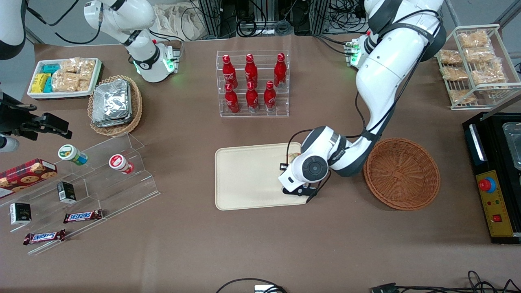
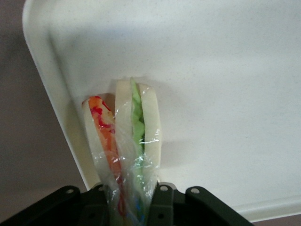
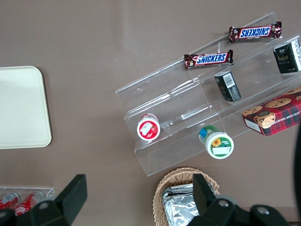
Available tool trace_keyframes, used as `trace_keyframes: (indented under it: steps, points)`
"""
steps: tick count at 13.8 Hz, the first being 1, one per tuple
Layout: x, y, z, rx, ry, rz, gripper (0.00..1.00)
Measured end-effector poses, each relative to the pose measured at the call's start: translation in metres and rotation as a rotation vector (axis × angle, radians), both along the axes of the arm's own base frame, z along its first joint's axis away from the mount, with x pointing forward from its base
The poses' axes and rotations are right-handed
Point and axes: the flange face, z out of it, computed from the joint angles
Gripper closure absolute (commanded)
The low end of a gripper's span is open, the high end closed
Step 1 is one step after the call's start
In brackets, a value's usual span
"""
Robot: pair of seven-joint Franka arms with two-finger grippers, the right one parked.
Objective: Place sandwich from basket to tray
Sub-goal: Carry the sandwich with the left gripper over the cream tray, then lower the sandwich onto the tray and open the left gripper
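A: Where's the sandwich (image 2: 129, 136) now?

B: Pinched in the claw (image 2: 129, 207), which is closed on its wrapped end. It hangs just over the tray (image 1: 244, 179), near the edge nearest the basket (image 1: 401, 173). The basket looks empty.

A: Is it touching the tray?

B: The wrist view shows a soft shadow under it, so I'd judge it close to or just meeting the surface; I can't tell which.

A: How should the release go?

B: Lower until the bread's edge rests on the tray, then open the claw slowly so the clear wrap slips free rather than dragging the wedge along. It sits near the rim, so nudging slightly inward first would keep it from tipping onto the worktop (image 1: 183, 244).

A: And after?

B: Lift straight up, watching that the wrap isn't snagged on a finger
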Motion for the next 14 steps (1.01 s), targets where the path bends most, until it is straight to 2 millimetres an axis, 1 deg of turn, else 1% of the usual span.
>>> trace_keyframes:
  steps: [1,2,5,6,7,8,9,10,12,14]
  points:
    - [0.001,0.001,0.0,0.001,-0.001,0.003,0.12]
    - [0.003,0.003,0.0,0.003,-0.004,0.007,0.0]
    - [0.01,0.007,0.004,0.004,-0.016,0.017,0.0]
    - [0.013,0.008,0.008,0.001,-0.025,0.025,0.0]
    - [0.019,0.008,0.018,-0.004,-0.042,0.041,0.0]
    - [0.026,0.011,0.033,-0.01,-0.066,0.062,0.0]
    - [0.037,0.019,0.055,-0.017,-0.096,0.085,0.0]
    - [0.047,0.032,0.081,-0.018,-0.122,0.108,0.0]
    - [0.062,0.072,0.141,0.003,-0.153,0.151,0.0]
    - [0.069,0.119,0.203,0.033,-0.178,0.202,0.0]
